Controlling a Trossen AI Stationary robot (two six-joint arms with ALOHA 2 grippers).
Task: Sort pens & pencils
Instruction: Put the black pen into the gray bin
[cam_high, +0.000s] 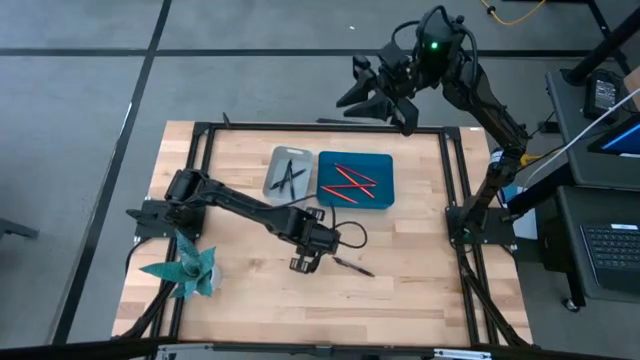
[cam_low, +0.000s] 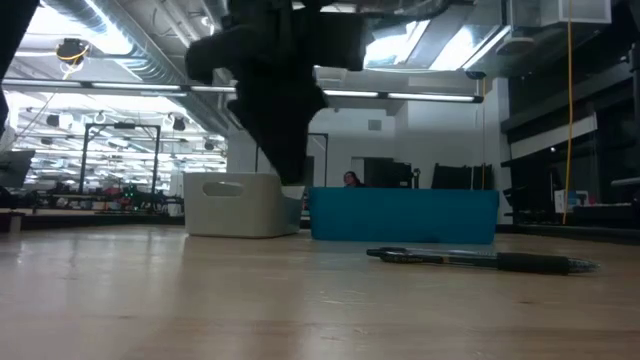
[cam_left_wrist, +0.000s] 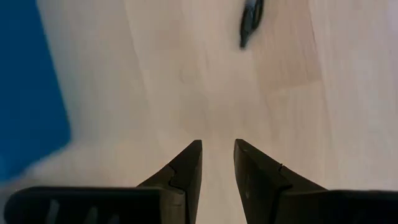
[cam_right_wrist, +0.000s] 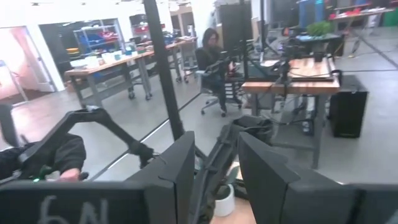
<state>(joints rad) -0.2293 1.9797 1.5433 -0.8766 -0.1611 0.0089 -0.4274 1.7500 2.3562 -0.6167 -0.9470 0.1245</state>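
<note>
My left claw (cam_high: 305, 263) hangs above the wooden table (cam_high: 240, 290), fingers pointing down, spread a little with a narrow gap and nothing between them. In my left wrist view the two dark fingertips (cam_left_wrist: 189, 163) frame bare wood. A black pen (cam_high: 353, 266) lies flat on the table just beside this claw, on the side toward my right arm, apart from the fingers. Beyond the claw, toward the table's far edge, sit two trays side by side: a grey tray (cam_high: 273, 184) holding dark pens (cam_high: 290, 176), and a blue tray (cam_high: 385, 178) holding red pencils (cam_high: 348, 184). On the claw's other side, near the table's left front corner, stands a teal-leaved plant in a white pot. My right claw (cam_high: 385, 107) waits raised past the far edge of the table, fingers parted and empty. A person (cam_right_wrist: 210, 62) sits at a desk in the room behind.
</note>
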